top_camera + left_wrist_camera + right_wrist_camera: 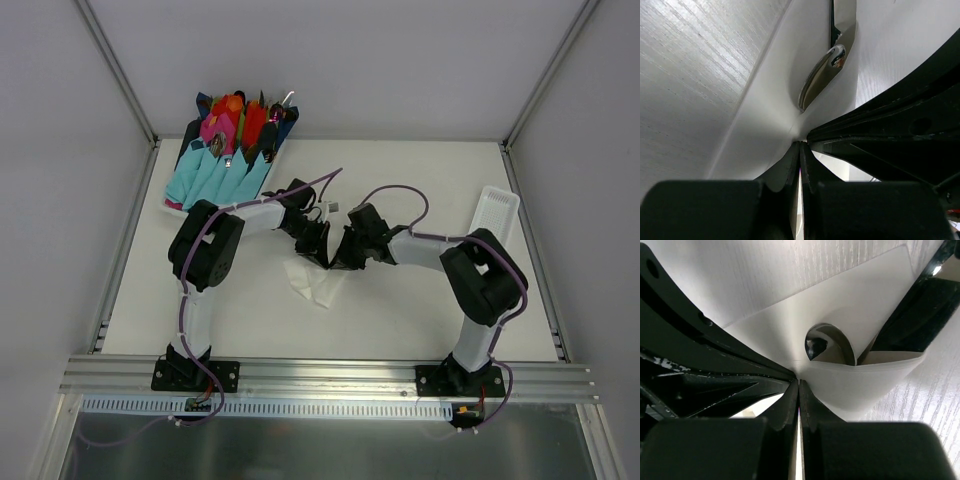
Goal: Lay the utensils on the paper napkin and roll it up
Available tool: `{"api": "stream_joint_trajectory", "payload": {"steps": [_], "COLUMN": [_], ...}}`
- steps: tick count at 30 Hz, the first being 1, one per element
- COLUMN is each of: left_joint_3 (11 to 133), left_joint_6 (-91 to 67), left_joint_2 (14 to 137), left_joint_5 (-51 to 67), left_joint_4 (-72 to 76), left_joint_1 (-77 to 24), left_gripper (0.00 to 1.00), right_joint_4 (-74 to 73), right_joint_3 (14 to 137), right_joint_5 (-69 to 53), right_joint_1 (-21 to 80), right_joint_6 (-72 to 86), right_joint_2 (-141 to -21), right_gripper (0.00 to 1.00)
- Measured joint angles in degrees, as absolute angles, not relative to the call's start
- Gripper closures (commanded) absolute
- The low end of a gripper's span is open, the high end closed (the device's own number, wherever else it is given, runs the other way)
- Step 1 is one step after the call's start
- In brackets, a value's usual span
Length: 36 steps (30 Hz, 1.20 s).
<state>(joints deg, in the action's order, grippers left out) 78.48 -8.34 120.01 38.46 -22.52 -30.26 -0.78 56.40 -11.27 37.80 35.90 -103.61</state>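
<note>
In the middle of the counter [400,320], the paper napkin [318,285] lay white and crumpled, and both arms bent in to meet right over it. The left pincer [800,147] was clenched, its two tips pressed flat together where a fold of the napkin ran into them, so it looked to be nipping the paper. The right pincer [799,385] was clenched too, and a curl of the napkin came out from its tips, so it seemed to hold the paper as well. A shiny spoon [820,77] lay on the napkin, and the right wrist view showed its round bowl peeking out from under the curled flap. I think the paper was held up like this so it could wrap over the spoon and keep it from sliding out. Another shiny, dark-looking utensil stuck out of the fold beside the spoon. The roll looked only just begun, because most of the napkin was loose. Pulling too hard could tear such thin paper. The bright napkin bundles [225,165] and the white ribbed tray [497,212] sat well apart from the napkin.
</note>
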Motion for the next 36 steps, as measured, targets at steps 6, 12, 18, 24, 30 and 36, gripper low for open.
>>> {"api": "stream_joint_trajectory", "payload": {"steps": [6, 12, 18, 24, 30, 36], "left_joint_3": [78.5, 77.8, 73.6, 71.6, 71.3, 71.1], "left_joint_6": [-8.3, -8.0, -5.9, -4.1, -2.9, -2.5], "left_joint_2": [120.0, 119.1, 114.2, 111.2, 109.4, 107.9], "left_joint_5": [38.5, 38.4, 35.1, 33.3, 32.7, 31.2], "left_joint_4": [-22.5, -22.1, -22.7, -23.6, -24.0, -24.8], "left_joint_1": [-30.0, -29.9, -29.9, -29.9, -29.9, -28.3], "left_gripper": [1.0, 0.99, 0.96, 0.94, 0.93, 0.71], "right_joint_4": [-1.3, -0.8, 0.4, 0.8, 1.4, 2.3], "right_joint_3": [56.9, 57.0, 57.1, 57.1, 57.1, 57.1], "right_joint_5": [-11.2, -11.4, -12.3, -12.9, -13.8, -15.2], "right_joint_1": [37.8, 37.8, 37.7, 37.6, 37.4, 37.0], "right_joint_6": [35.8, 36.1, 36.9, 37.1, 37.3, 37.5], "right_joint_2": [-104.0, -104.6, -105.5, -105.7, -106.1, -106.6], "right_gripper": [0.99, 0.99, 1.0, 1.0, 1.0, 1.0]}}
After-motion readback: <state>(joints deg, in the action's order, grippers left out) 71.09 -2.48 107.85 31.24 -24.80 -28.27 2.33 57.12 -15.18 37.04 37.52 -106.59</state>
